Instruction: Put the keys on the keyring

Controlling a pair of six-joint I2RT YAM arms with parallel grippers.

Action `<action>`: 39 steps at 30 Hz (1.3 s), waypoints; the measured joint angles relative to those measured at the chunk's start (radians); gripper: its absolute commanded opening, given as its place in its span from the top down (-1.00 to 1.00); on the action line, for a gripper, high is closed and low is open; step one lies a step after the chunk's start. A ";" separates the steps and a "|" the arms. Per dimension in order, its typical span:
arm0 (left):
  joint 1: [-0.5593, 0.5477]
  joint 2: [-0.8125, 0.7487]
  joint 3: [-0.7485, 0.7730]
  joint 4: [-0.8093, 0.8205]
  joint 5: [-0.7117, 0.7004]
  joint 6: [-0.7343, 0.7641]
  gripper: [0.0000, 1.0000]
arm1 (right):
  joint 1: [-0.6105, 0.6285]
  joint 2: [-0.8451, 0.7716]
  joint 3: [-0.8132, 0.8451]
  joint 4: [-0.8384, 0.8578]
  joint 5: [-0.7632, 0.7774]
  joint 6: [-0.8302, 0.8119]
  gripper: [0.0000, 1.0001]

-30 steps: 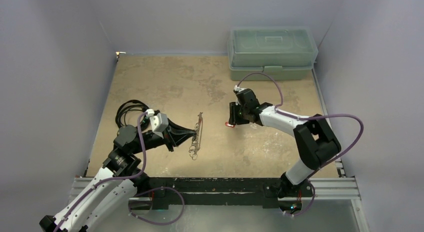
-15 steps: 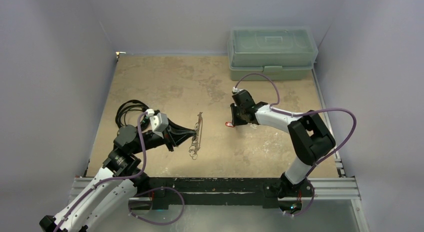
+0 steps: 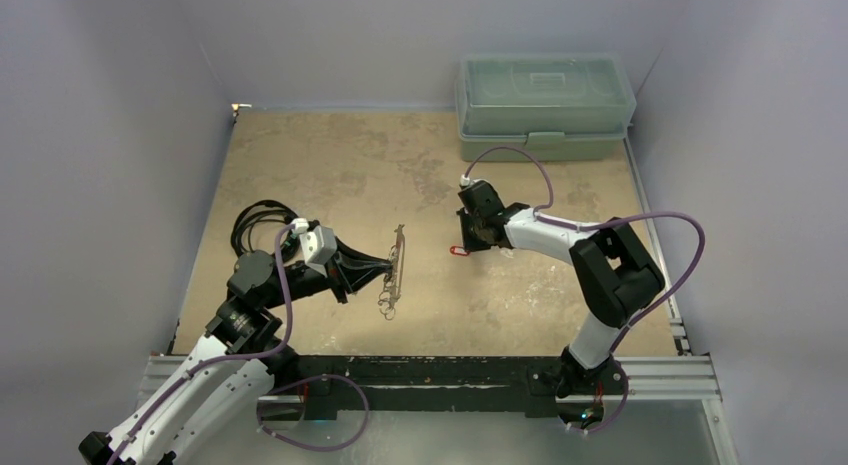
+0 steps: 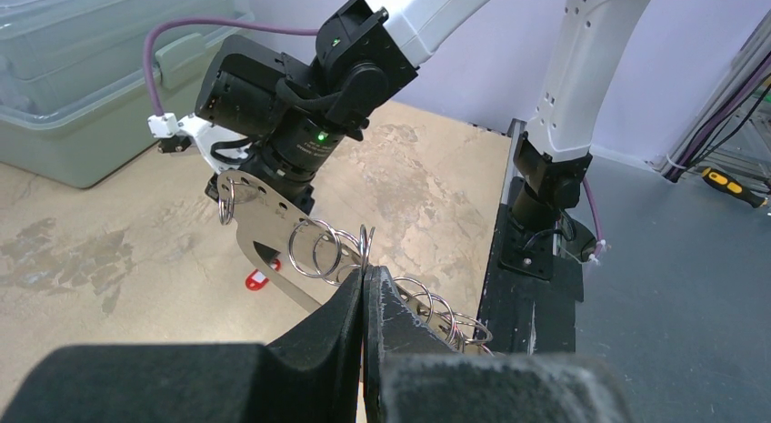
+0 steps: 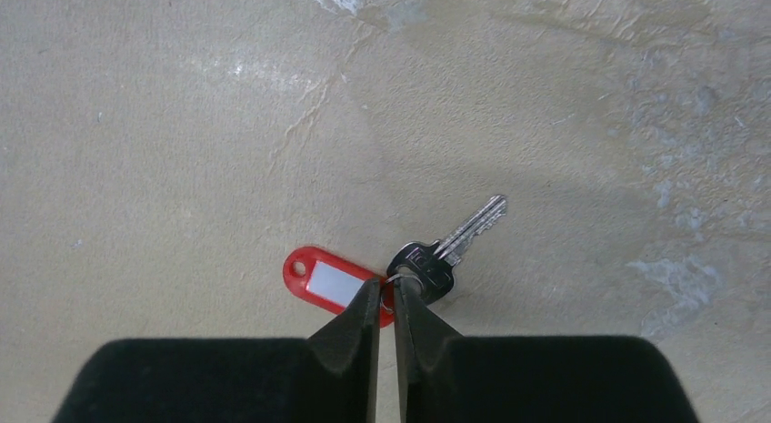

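Observation:
The keys are a silver key joined by a small wire ring to a red plastic tag; they lie flat on the table, and the red tag also shows in the top view. My right gripper points down at them, its jaws closed to a thin slit on the small ring between tag and key. The keyring is a flat silver strip carrying several wire rings. It hangs above the table, left of the keys. My left gripper is shut on one of its rings.
A translucent green lidded box stands at the back right. A coiled black cable lies behind the left arm. Grey walls enclose the tabletop, and a metal rail runs along its near edge.
The right gripper has narrowed its jaws onto the keys' small ring and shifted slightly left. The left arm and the keyring have not moved.

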 measured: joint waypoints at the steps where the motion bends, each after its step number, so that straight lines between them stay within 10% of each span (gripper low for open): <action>1: 0.000 0.000 0.000 0.000 0.000 0.000 1.00 | 0.000 0.001 0.000 -0.002 0.002 0.000 0.88; 17: 0.000 0.000 0.000 0.000 0.000 0.000 1.00 | 0.003 -0.036 0.004 -0.010 -0.045 -0.035 1.00; 39: 0.000 -0.001 0.000 0.000 0.000 0.000 1.00 | 0.008 -0.238 -0.108 0.190 -0.602 -0.112 1.00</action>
